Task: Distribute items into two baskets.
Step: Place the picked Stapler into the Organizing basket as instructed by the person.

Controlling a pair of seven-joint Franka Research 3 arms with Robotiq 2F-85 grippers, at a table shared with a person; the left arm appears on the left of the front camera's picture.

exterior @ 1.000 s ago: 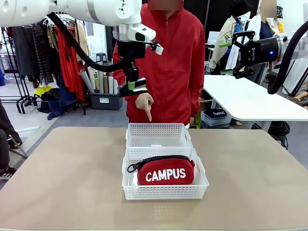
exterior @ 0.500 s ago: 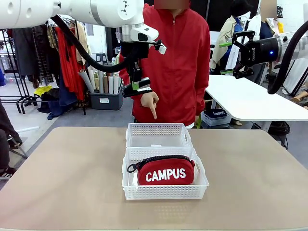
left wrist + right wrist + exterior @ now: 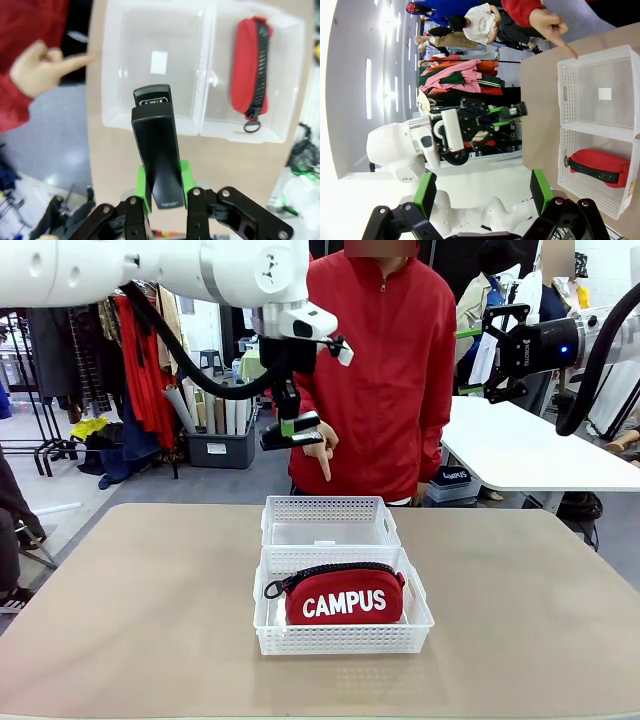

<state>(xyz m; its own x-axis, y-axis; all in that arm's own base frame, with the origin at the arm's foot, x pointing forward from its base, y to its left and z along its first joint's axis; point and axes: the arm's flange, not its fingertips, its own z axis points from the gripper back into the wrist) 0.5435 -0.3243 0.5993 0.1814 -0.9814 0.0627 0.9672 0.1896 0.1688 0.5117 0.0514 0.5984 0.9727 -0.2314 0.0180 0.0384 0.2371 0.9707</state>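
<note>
Black stapler (image 3: 159,155) clamped between the green pads (image 3: 143,185) of the left gripper (image 3: 292,430), held in the air above and just behind the far edge of the table (image 3: 140,600), over the far basket (image 3: 329,521) as seen along the left wrist. Far basket bare inside apart from a small white label (image 3: 159,62). Near basket (image 3: 342,634) touching the far one end to end, holding the red CAMPUS pouch (image 3: 344,594), lettering toward the robot, black zip (image 3: 260,75) along the top, ring pull at the pouch's left end. Person's hand (image 3: 322,448) just beside the stapler, index finger pointing down toward the far basket. Right gripper (image 3: 483,191) raised well off to the right, jaws spread wide, gripping nothing. Person in a red jacket (image 3: 385,370) standing at the far side.
</note>
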